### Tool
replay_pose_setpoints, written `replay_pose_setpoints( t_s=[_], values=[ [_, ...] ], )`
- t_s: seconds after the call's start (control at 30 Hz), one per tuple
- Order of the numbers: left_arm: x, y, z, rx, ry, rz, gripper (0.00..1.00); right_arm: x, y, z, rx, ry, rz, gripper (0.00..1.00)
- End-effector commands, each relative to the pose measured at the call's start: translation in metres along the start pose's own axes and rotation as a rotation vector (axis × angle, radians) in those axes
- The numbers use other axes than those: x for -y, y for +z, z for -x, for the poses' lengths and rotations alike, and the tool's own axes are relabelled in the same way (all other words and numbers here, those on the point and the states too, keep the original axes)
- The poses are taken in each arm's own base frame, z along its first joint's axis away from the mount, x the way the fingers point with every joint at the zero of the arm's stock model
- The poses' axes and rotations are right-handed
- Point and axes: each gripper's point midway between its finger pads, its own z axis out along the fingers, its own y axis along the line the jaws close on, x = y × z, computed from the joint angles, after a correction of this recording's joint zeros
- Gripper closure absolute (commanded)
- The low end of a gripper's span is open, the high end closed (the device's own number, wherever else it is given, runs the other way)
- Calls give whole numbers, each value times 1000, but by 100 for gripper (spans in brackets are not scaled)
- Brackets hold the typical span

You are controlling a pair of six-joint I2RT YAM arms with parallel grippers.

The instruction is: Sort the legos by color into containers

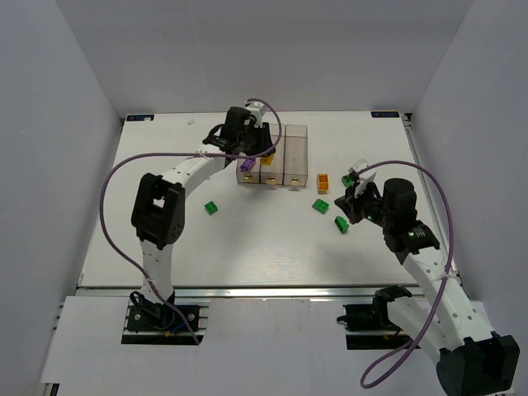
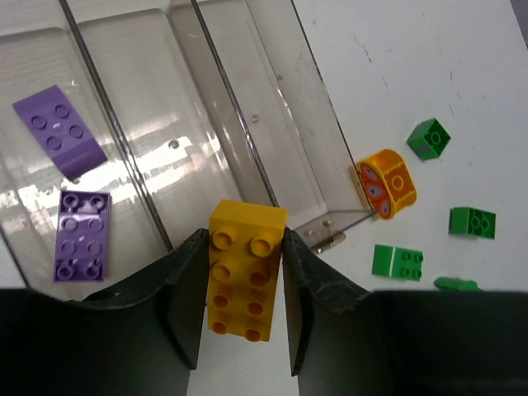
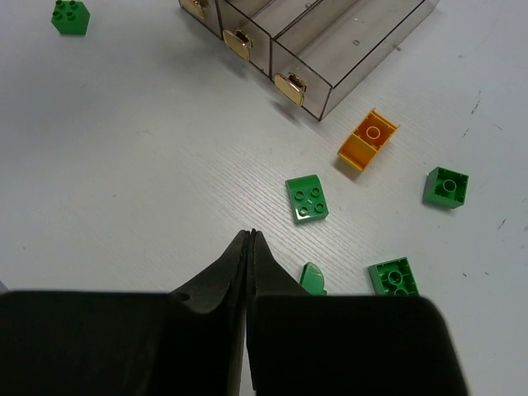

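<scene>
The three joined clear containers [image 1: 295, 148] stand at the table's middle back and also show in the left wrist view [image 2: 272, 99]. My left gripper [image 1: 262, 151] is shut on a yellow lego [image 2: 245, 272] and holds it above the near end of the middle bin. Two purple legos [image 2: 82, 235] lie in the left bin. An orange-yellow lego [image 1: 323, 182] lies just right of the bins. Green legos lie around it [image 1: 320, 206], [image 3: 307, 199]. My right gripper [image 3: 250, 239] is shut and empty, over the table near a small green piece [image 3: 313, 279].
One green lego [image 1: 212, 208] lies alone left of the bins, seen too in the right wrist view [image 3: 69, 16]. More green legos [image 3: 446, 186], [image 3: 394, 277] lie near my right gripper. White walls enclose the table.
</scene>
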Motion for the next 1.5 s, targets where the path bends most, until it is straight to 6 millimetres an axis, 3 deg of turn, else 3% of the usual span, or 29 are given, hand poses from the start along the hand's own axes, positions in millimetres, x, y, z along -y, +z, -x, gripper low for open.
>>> replay_pose_setpoints(
  t_s=[0.0,0.17,0.3,0.4,0.53,0.6,0.7,0.73,0.8,0.83,0.87,0.9,0.93,0.97,1.03,1.07,1.1,1.13,1.23,1.27,1.3,1.47],
  values=[
    [17,2,43,88,5,14,89,7,-1,13,53,-9,-33,100],
    [9,28,32,36,0,73,79,7,-1,13,52,-7,-31,100],
    [5,41,24,21,-2,102,50,7,0,11,47,-6,-30,100],
    [3,40,27,26,-4,123,41,7,1,10,44,-7,-27,99],
    [6,32,37,41,12,121,36,9,3,5,26,-2,-24,69],
    [9,28,40,45,16,112,35,8,6,1,13,-7,-9,65],
    [22,9,50,61,22,72,40,9,12,-9,-14,-7,-2,57],
    [28,-8,46,61,20,56,56,10,15,-13,-23,-7,-1,51],
    [35,-31,44,92,27,28,75,11,25,-25,-75,9,13,45],
    [33,-59,28,85,21,23,84,13,28,-17,-76,13,19,42],
    [36,-73,18,87,23,6,90,14,32,-17,-95,29,24,42],
    [33,-88,15,115,28,3,90,15,42,-27,-151,63,40,43],
    [25,-105,7,130,63,47,88,20,48,-15,-146,73,29,44],
    [20,-135,-12,137,81,73,71,27,55,-14,-161,88,-2,44],
    [11,-161,-30,151,117,118,47,38,76,-24,-225,150,-39,42],
    [-4,-170,-53,127,121,175,39,51,84,-12,-222,154,-93,37],
    [-5,-194,-49,175,134,206,33,59,97,-26,-282,188,-115,32],
    [-9,-203,-54,179,151,224,31,63,102,-32,-322,212,-133,25],
    [-22,-230,-68,217,174,293,28,84,124,-39,-383,246,-219,20],
    [-25,-235,-70,231,179,322,27,94,129,-52,-421,256,-265,20],
    [-29,-241,-73,242,182,341,26,100,134,-46,-413,253,-278,20],
    [-26,-248,-73,257,180,341,26,114,151,-53,-453,278,-305,21]
  ],
)
